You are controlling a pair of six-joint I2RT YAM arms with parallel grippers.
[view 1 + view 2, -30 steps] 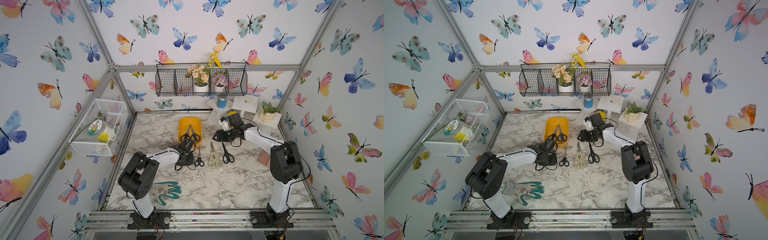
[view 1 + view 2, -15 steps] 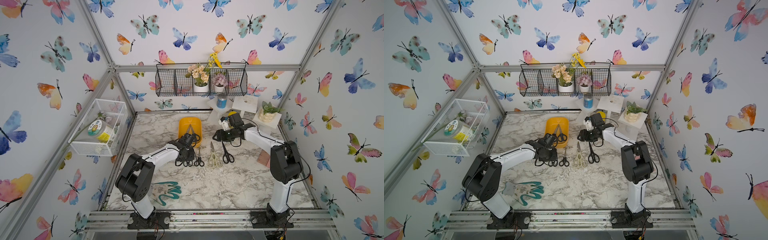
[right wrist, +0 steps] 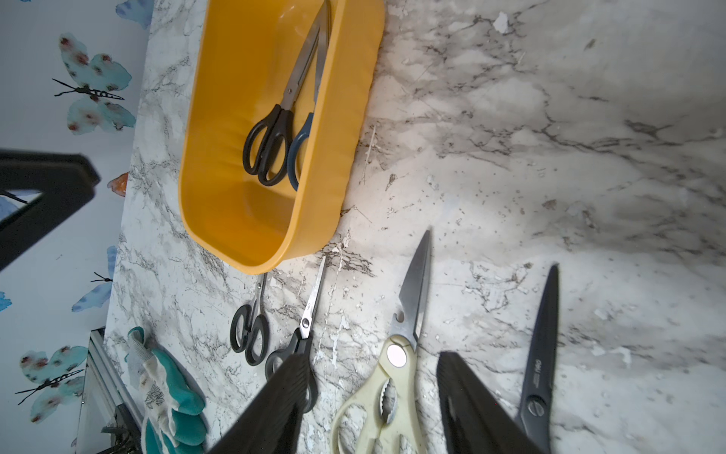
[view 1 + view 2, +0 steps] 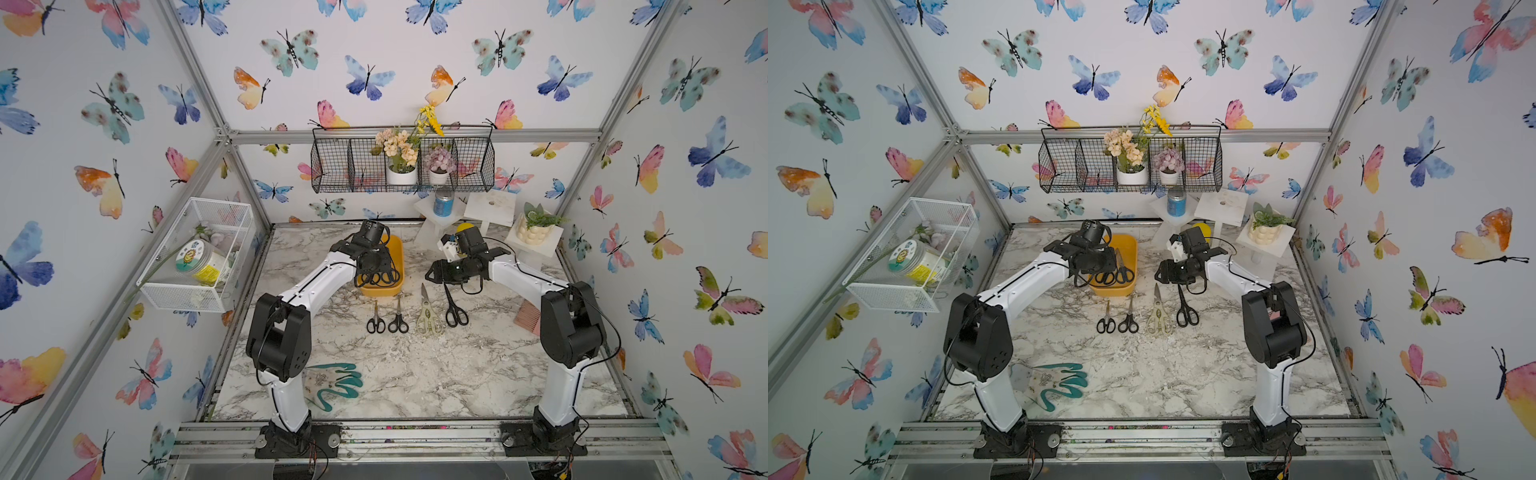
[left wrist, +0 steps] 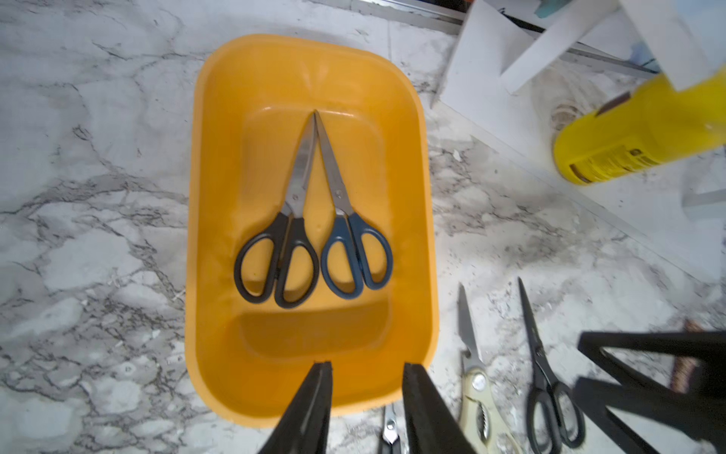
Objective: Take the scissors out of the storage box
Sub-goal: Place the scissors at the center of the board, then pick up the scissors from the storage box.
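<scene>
**Container.** 1 shallow yellow-orange plastic tub [image 5: 192, 220], rectangular with rounded corners and smooth, glossy walls. It stands on the white-and-grey marble-patterned desk [image 4: 415, 374], toward 12 o'clock of the desk's centre.

**Inside the tub.** 2 pairs of scissors lie flat on its floor with their steel tips meeting and their handles spread apart. 1 is a black-handled pair [image 5: 277, 263]. The other is a dark-blue-handled pair [image 5: 355, 259], which in both top views lies at the 1st pair's 3 o'clock.

**Outside the tub.** 4 pairs lie in a row on the desk at the tub's 6 o'clock, blades pointing to 12 o'clock. From 9 to 3 o'clock they are:
- a small black-handled pair [image 4: 375, 318];
- a 2nd small black-handled pair [image 4: 398, 320];
- cream-handled kitchen shears [image 4: 428, 316] with a notched steel blade;
- an all-black pair [image 4: 450, 300] with dark blades.

**Left arm.** It reaches from the front rail toward 1 o'clock, with its wrist above the tub. The left hand [image 5: 367, 365] points down over the tub's near wall. Its 2 black fingers stand apart with nothing between them.

**Right arm.** It reaches toward 11 o'clock and bends at the elbow. The right hand [image 3: 373, 355] is aimed at 9 o'clock and hovers at the tub's 3 o'clock, above the blade ends of the row. Its 2 ribbed fingers [image 3: 283, 393] are spread and empty.

**Other.** 1 teal-and-white glove [image 4: 336, 382] lies at the desk's 7 o'clock.
</scene>
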